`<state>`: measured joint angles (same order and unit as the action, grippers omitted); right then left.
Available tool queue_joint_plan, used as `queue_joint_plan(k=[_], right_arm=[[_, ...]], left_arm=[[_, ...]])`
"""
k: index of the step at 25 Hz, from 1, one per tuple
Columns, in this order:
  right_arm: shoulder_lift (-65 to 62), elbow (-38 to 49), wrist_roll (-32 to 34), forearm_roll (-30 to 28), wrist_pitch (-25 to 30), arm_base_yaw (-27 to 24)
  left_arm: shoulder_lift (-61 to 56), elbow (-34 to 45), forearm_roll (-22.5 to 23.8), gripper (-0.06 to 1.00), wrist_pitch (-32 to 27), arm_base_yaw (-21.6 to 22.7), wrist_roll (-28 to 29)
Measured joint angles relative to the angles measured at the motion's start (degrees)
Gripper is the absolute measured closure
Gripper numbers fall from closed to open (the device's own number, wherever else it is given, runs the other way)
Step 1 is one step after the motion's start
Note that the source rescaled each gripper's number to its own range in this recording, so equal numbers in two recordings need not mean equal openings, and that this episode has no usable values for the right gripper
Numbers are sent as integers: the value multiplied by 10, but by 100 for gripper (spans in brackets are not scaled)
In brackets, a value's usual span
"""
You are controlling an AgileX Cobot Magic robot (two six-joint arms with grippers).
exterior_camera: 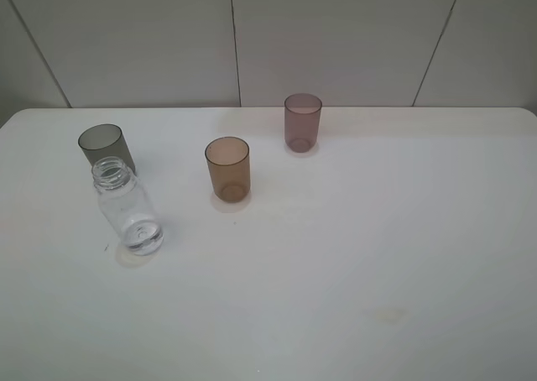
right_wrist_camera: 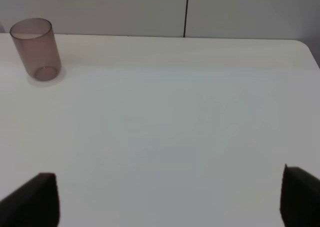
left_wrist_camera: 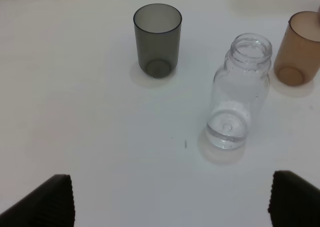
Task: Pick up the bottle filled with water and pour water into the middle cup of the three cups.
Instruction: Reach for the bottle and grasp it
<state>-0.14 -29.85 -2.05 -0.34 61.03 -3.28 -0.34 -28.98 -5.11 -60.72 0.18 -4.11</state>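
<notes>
- Bottle point(exterior_camera: 127, 209): clear plastic, upright on the white counter point(exterior_camera: 377, 255), left side of the exterior high view, cap off, ribbed neck open.
- Left wrist view shows the bottle point(left_wrist_camera: 239, 92) with a clear ring of water low in its base. Exact level is hard to read.
- Nothing is touching the bottle.
- Grey cup point(exterior_camera: 106, 146): upright, just behind the bottle. They overlap in the exterior high view, but the left wrist view shows the grey cup point(left_wrist_camera: 157, 39) standing apart from it.
- Middle cup point(exterior_camera: 227, 169): amber-brown, upright, open, looks empty. It is right of the bottle with a clear gap, between the grey and mauve cups left to right.
- The middle cup point(left_wrist_camera: 300, 49) is cut off at the frame edge in the left wrist view.
- Mauve cup point(exterior_camera: 302, 122): upright, further back and right, near the counter's far edge by the panelled wall point(exterior_camera: 336, 37). The right wrist view also shows it point(right_wrist_camera: 36, 49), alone.
- Left claw point(left_wrist_camera: 172, 202): spread wide, holding nothing. Only the two dark fingertips point(left_wrist_camera: 52, 199) show, at the frame corners, above bare counter on the near side of the bottle.
- Right claw point(right_wrist_camera: 167, 199): also spread wide, holding nothing. Its fingertips point(right_wrist_camera: 32, 199) are at the corners, well apart from the mauve cup.
- Neither claw nor arm shows in the exterior high view.
- Small dark speck point(left_wrist_camera: 185, 144) on the counter near the bottle base.
</notes>
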Motion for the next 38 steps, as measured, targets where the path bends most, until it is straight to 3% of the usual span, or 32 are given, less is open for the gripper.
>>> queue_joint_plan(k=[30, 32, 35, 38], right_arm=[[0, 0, 0, 0, 0, 0], [0, 0, 0, 0, 0, 0], [0, 0, 0, 0, 0, 0], [0, 0, 0, 0, 0, 0]], left_arm=[[0, -1, 0, -2, 1, 0, 0], [16, -10, 0, -2, 25, 0, 0], [76, -15, -35, -2, 142, -1, -3], [161, -15, -73, -2, 238, -30, -35]])
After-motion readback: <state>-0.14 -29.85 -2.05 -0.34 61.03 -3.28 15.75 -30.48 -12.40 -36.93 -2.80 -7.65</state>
